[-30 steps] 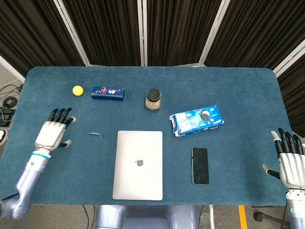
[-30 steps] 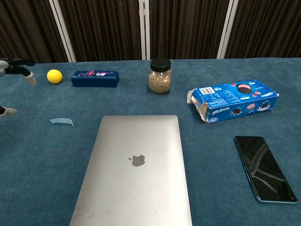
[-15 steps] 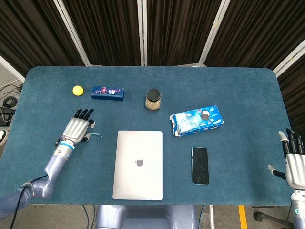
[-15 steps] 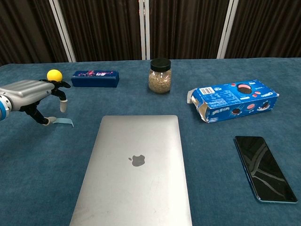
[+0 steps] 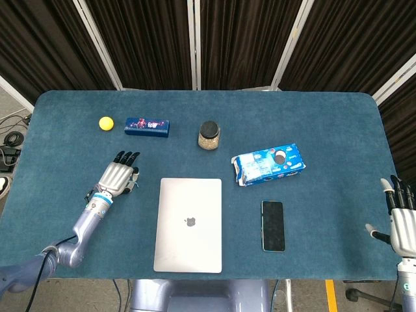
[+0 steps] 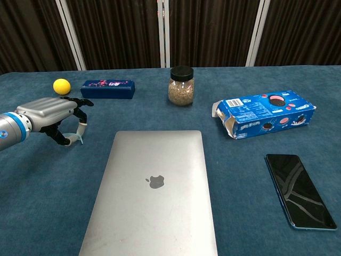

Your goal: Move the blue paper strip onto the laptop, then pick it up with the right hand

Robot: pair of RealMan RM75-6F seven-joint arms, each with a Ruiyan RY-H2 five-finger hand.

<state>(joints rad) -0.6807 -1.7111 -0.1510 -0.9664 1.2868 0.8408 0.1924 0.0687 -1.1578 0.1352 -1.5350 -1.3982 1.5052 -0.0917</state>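
The blue paper strip (image 6: 79, 140) lies on the table left of the closed silver laptop (image 5: 188, 224); only its right tip peeks out in the chest view. My left hand (image 5: 119, 177) sits right over it, palm down, fingers reaching forward and curving down around the strip, thumb (image 6: 64, 142) low beside it. I cannot tell if the fingers touch the paper. In the head view the strip is partly hidden beneath the hand. My right hand (image 5: 403, 220) hangs off the table's near right corner, fingers spread and empty.
A yellow ball (image 5: 106, 123) and a dark blue box (image 5: 147, 126) lie at the back left. A black-lidded jar (image 5: 208, 135) stands behind the laptop. A blue cookie box (image 5: 268, 164) and a black phone (image 5: 273, 225) lie to the laptop's right.
My left hand has moved right across the table and now covers the strip, which lay in full view a second ago. My right hand has stayed at the frame's edge.
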